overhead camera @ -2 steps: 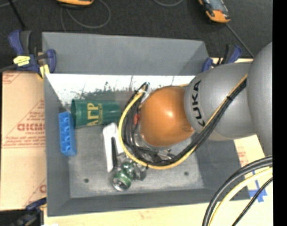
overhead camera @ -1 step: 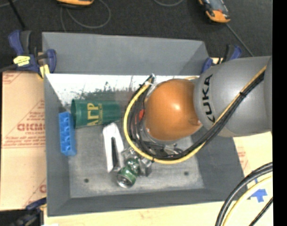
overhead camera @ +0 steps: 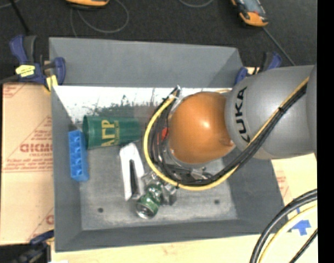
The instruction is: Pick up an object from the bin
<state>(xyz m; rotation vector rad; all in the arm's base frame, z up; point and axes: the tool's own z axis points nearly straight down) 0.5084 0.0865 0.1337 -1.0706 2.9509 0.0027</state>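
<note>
My gripper (overhead camera: pixel 162 188) pokes out from under the arm's orange cover, low in the front middle of the bin. Right under and against it lies a small green and silver can-like thing (overhead camera: pixel 147 203) on its side. A white clip-shaped piece (overhead camera: pixel 131 170) lies just left of the gripper, its long side running front to back. Whether the can is held I cannot see.
A dark green cup (overhead camera: pixel 109 131) with pale lettering lies on its side at the back left. A blue studded block (overhead camera: pixel 78 154) rests along the left wall. The arm and its orange cover hide the right half of the bin floor.
</note>
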